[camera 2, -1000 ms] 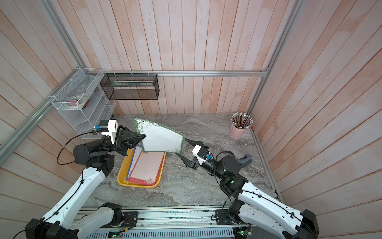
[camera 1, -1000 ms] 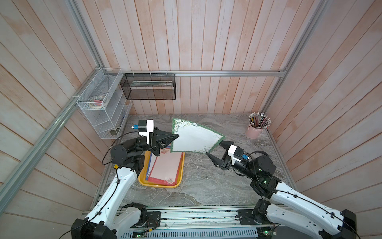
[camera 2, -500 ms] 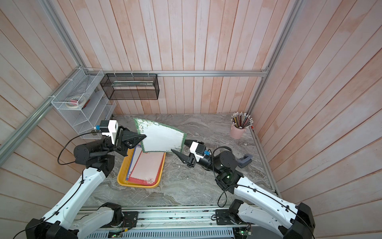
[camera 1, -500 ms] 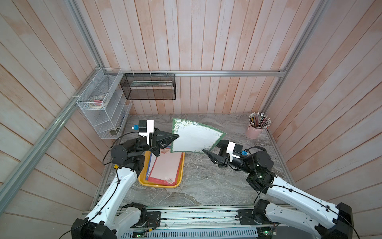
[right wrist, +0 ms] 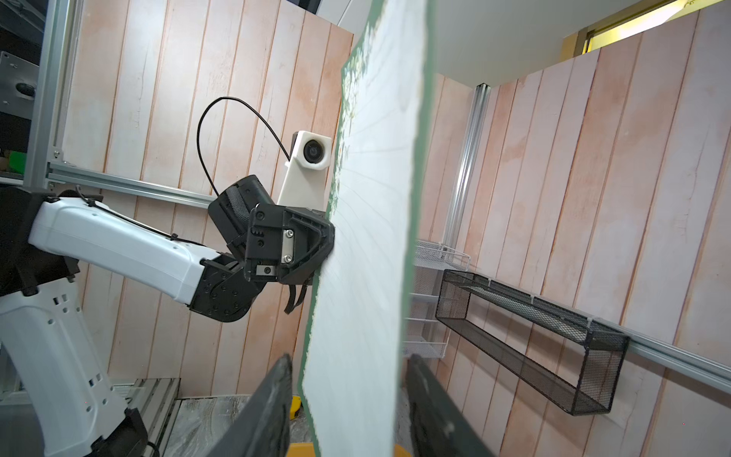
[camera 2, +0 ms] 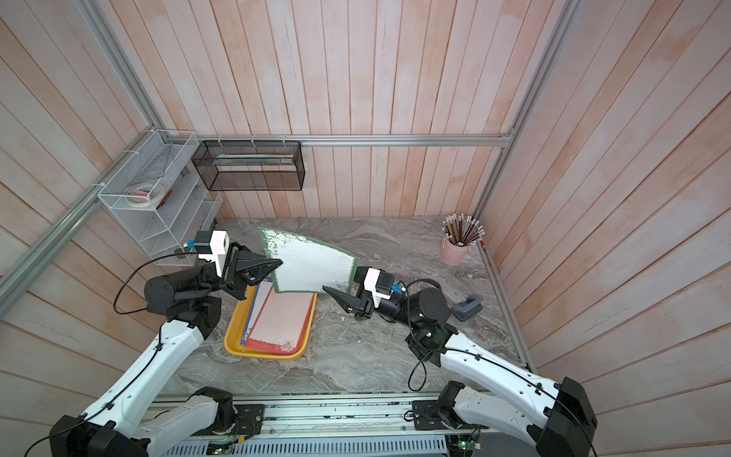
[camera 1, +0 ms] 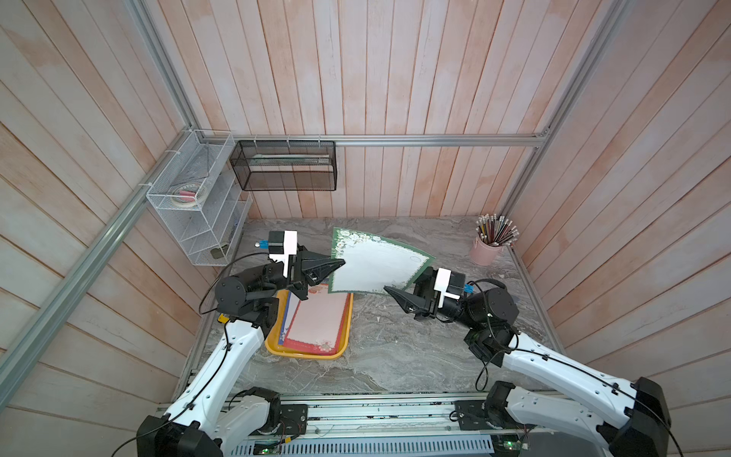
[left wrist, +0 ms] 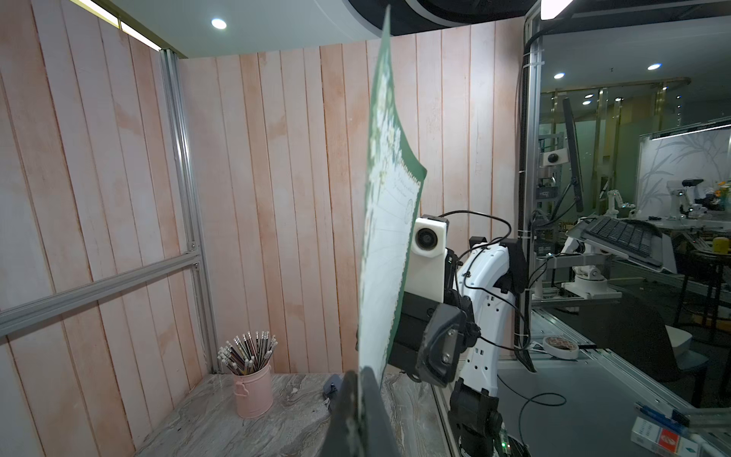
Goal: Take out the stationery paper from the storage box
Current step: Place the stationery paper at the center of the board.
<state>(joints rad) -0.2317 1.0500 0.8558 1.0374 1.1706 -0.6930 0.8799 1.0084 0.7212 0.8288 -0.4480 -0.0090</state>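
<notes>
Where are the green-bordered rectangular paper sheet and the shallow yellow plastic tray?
green-bordered paper sheet [camera 1: 375, 269]: in a top view, pale centre.
yellow plastic tray [camera 1: 304, 353]: in a top view, front rim.

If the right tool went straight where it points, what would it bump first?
Likely the green-bordered sheet held by the left tool; its edge sits between the right tool's open fingers. Depth unclear.

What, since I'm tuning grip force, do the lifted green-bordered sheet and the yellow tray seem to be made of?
The green-bordered sheet looks like thin matte paper: it curves while held in the air, and its edge looks hair-thin in the wrist views. The yellow tray is probably moulded plastic, smooth and perhaps slightly glossy: uniform colour, rounded corners and a low seamless rim.
</notes>
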